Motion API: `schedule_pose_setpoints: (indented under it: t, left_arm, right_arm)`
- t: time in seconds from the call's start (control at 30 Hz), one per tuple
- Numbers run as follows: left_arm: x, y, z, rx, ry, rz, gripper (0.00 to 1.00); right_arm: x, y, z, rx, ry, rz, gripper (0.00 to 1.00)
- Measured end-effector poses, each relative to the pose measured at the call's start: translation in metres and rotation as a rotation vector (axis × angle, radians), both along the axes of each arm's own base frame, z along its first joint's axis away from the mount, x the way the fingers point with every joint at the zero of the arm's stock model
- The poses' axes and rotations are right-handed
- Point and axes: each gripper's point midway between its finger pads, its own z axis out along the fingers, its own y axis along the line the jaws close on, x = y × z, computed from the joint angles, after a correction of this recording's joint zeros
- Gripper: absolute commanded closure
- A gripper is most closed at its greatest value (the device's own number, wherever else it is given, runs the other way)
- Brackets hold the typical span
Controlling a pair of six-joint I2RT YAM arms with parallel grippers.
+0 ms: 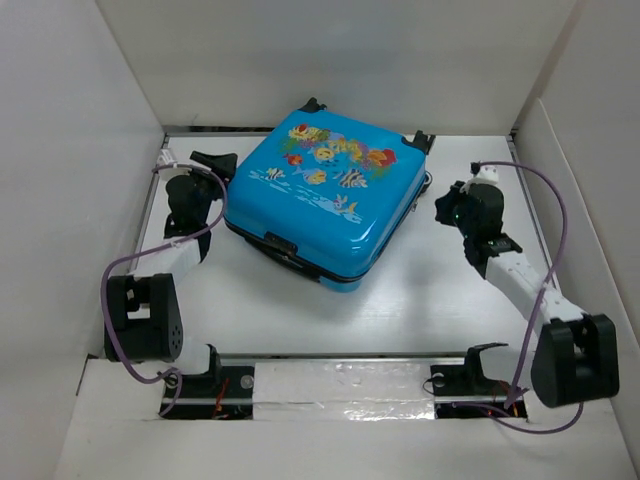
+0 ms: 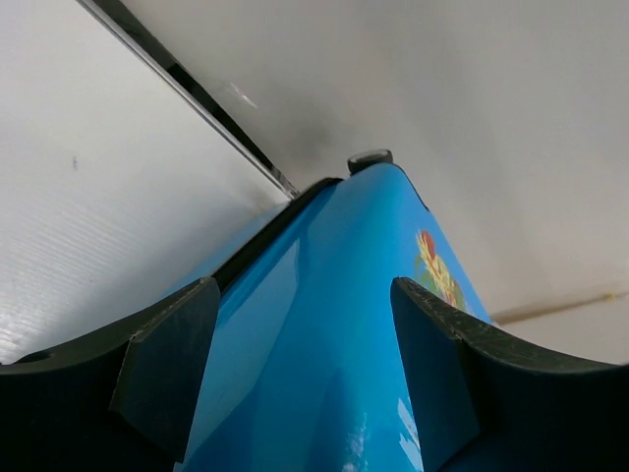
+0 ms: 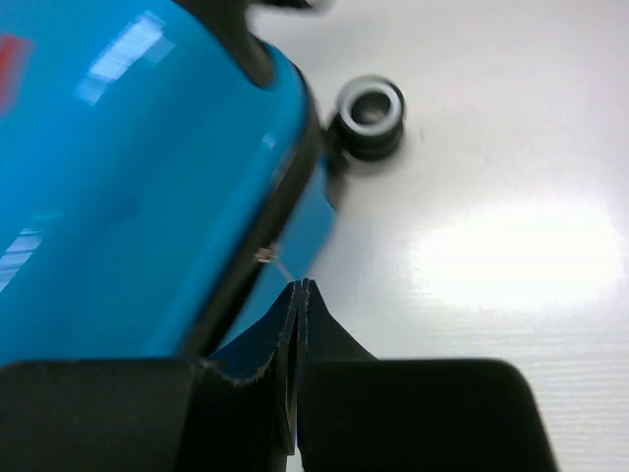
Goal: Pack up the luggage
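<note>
Luggage [image 1: 325,195] shell: hard plastic, glossy, smooth, strong glare. Table [image 1: 430,310]: white, smooth, slight sheen. My left fingers [image 2: 162,369]: matt black, grainy. My right fingers [image 3: 339,349]: same, rough edges.

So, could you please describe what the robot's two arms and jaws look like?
The left arm and right arm have white links and bulky black joint housings. A thin purple cable loops beside each. The jaws are matte black, flat and wedge-shaped.

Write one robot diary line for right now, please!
luggage: closed, flat on table | left gripper: open, straddling its edge | right gripper: shut, tips at its side near wheel
</note>
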Motion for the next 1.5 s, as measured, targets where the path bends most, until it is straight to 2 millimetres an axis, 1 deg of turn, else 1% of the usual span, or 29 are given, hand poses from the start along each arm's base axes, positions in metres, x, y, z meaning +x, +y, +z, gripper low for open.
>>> schedule_pose_setpoints:
  t: [0.07,0.1,0.17,0.23,0.3,0.33,0.4,0.47,0.53,0.6,0.67,0.77,0.93,1.07,1.17,1.23,1.27,1.3,1.37,1.4,1.43,1.47,1.5]
  left_arm:
    - [0.002,0.005,-0.002,-0.011,0.009,0.037,0.32]
    - [0.003,0.008,-0.003,-0.013,0.015,0.053,0.31]
    - [0.009,0.014,-0.006,-0.012,0.032,0.084,0.31]
    - [0.02,0.02,-0.014,-0.012,0.067,0.093,0.32]
    - [0.035,0.025,-0.031,-0.014,0.122,0.087,0.33]
    - [0.042,0.025,-0.043,-0.016,0.159,0.078,0.34]
    - [0.047,0.023,-0.071,-0.028,0.227,0.067,0.35]
    - [0.043,0.023,-0.096,-0.031,0.295,0.067,0.35]
    - [0.033,0.019,-0.114,-0.039,0.338,0.062,0.36]
    - [0.025,0.015,-0.123,-0.052,0.345,0.055,0.36]
    - [0.014,0.013,-0.133,-0.056,0.362,0.056,0.36]
    - [-0.005,0.005,-0.132,-0.042,0.359,0.057,0.36]
    - [-0.038,-0.02,-0.124,0.022,0.345,0.044,0.35]
    - [-0.066,-0.03,-0.122,0.069,0.338,0.063,0.36]
    - [-0.088,-0.039,-0.12,0.097,0.327,0.067,0.36]
    - [-0.102,-0.044,-0.119,0.113,0.317,0.067,0.37]
    - [-0.108,-0.047,-0.119,0.118,0.31,0.065,0.37]
    - [-0.114,-0.048,-0.118,0.124,0.305,0.065,0.37]
    - [-0.123,-0.051,-0.113,0.133,0.288,0.065,0.37]
    - [-0.127,-0.053,-0.107,0.133,0.273,0.059,0.37]
    - [-0.13,-0.053,-0.098,0.132,0.252,0.062,0.36]
    - [-0.133,-0.051,-0.088,0.132,0.228,0.069,0.36]
    - [-0.135,-0.052,-0.075,0.127,0.194,0.069,0.35]
  right_arm:
    - [0.005,-0.006,-0.031,0.012,0.086,0.003,1.0]
    - [0.005,-0.005,-0.044,0.022,0.121,0.011,1.0]
    - [0.002,0.002,-0.062,0.042,0.171,0.045,1.0]
    - [0.004,0.012,-0.071,0.067,0.188,0.093,1.0]
    - [0.006,0.021,-0.076,0.083,0.198,0.132,1.0]
    - [0.007,0.026,-0.08,0.086,0.207,0.149,1.0]
    - [0.011,0.038,-0.085,0.094,0.215,0.182,1.0]
    - [0.016,0.051,-0.087,0.101,0.215,0.219,1.0]
    - [0.02,0.063,-0.089,0.095,0.219,0.248,0.99]
    - [0.024,0.063,-0.094,0.083,0.237,0.243,0.99]
    - [0.031,0.061,-0.095,0.065,0.242,0.23,0.99]
    - [0.046,0.056,-0.092,0.034,0.231,0.202,0.99]
    - [0.072,0.045,-0.086,-0.016,0.213,0.164,0.97]
    - [0.092,0.037,-0.083,-0.059,0.217,0.16,0.96]
    - [0.109,0.032,-0.081,-0.091,0.212,0.164,0.94]
    - [0.117,0.029,-0.078,-0.101,0.203,0.166,0.9]
    - [0.12,0.029,-0.076,-0.102,0.203,0.17,0.85]
    - [0.122,0.028,-0.075,-0.1,0.205,0.175,0.7]
    - [0.127,0.025,-0.07,-0.099,0.213,0.186,0.54]
    - [0.13,0.021,-0.066,-0.1,0.215,0.182,0.42]
    - [0.134,0.016,-0.06,-0.094,0.208,0.176,0.38]
    - [0.139,0.011,-0.049,-0.072,0.189,0.168,0.35]
    - [0.143,0.007,-0.035,-0.05,0.159,0.164,0.31]
